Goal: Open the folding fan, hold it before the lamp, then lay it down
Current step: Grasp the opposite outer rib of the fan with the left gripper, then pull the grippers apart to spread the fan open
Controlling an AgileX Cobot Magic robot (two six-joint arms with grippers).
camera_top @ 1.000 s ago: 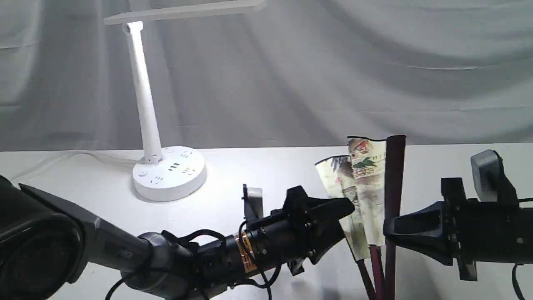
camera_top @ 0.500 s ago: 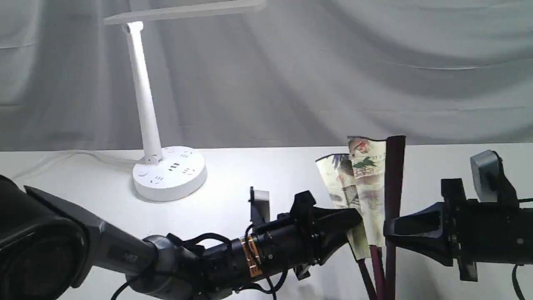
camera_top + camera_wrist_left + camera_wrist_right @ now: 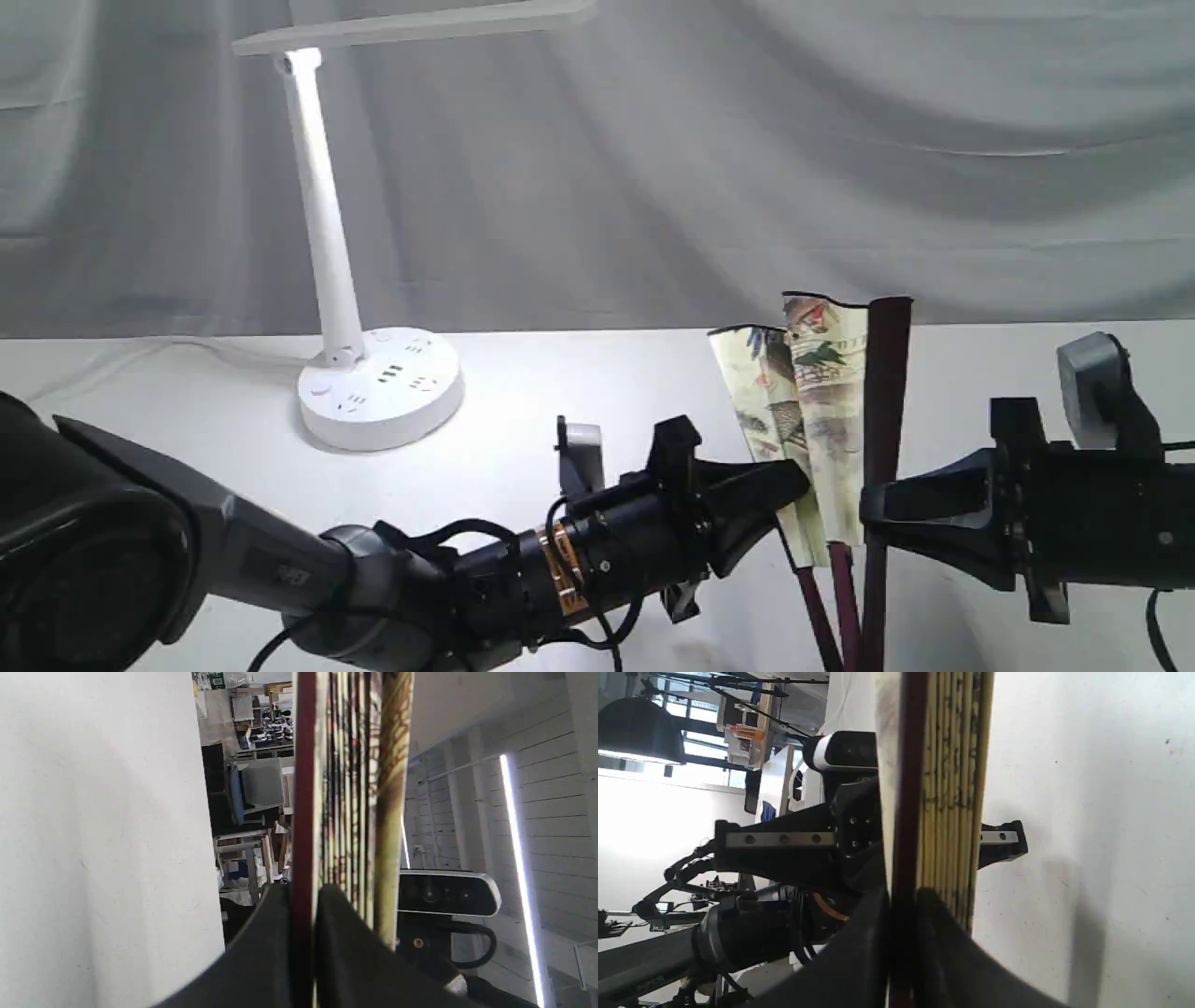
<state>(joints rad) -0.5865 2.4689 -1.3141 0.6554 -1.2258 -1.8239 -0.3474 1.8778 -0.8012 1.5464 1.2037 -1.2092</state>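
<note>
The folding fan (image 3: 822, 411) stands upright at the right of the table, only slightly spread, showing a few painted cream pleats and maroon ribs. My left gripper (image 3: 789, 481) is shut on its left outer rib (image 3: 303, 812). On the other side my right gripper (image 3: 873, 509) is shut on the right maroon guard (image 3: 885, 392), also seen edge-on as the fan (image 3: 934, 788) in the right wrist view. The white lamp (image 3: 322, 233) stands lit at the back left, its round base (image 3: 381, 387) on the table, well left of the fan.
A grey cloth backdrop (image 3: 747, 159) hangs behind the white table (image 3: 579, 373). The lamp's cable (image 3: 177, 350) runs off to the left along the table's back edge.
The left gripper has closed on the fan, and the fan's pleats have lifted slightly. The right gripper has hardly moved.
</note>
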